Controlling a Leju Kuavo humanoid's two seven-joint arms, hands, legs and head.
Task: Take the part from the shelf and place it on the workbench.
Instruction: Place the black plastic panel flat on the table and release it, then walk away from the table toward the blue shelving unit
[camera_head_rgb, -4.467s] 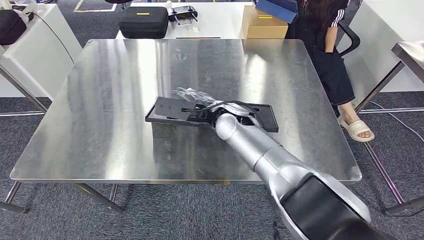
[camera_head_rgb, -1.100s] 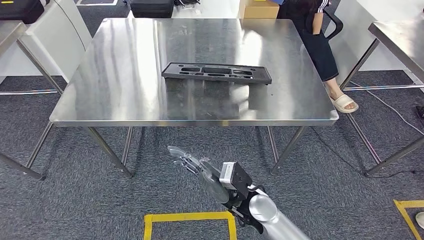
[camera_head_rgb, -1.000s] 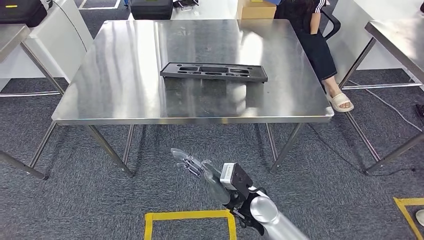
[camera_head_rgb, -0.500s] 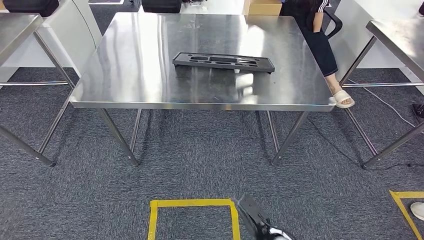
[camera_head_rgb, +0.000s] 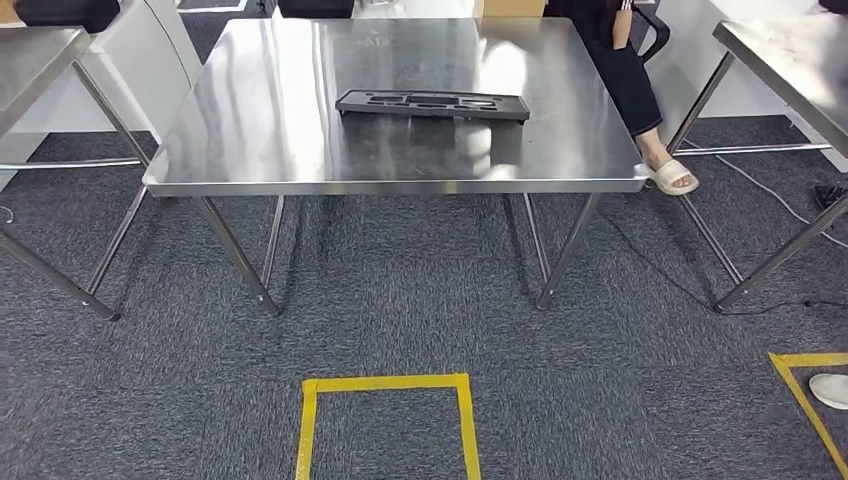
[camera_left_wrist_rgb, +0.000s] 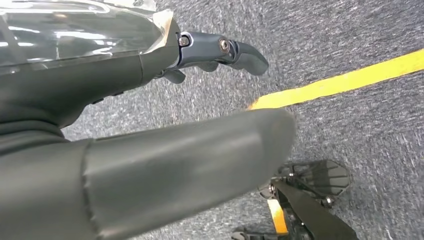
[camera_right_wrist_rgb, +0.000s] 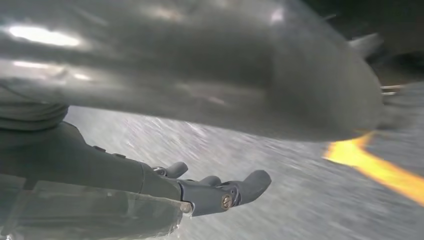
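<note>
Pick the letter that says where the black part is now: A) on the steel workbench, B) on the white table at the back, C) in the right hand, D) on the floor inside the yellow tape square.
A: the head view shows the part lying flat on the workbench, with neither hand near it.

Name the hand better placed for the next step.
Neither, clearly. The left hand and right hand both hang open over the carpet, holding nothing, far from the black part lying on the workbench. Either would need the robot to walk closer.
</note>
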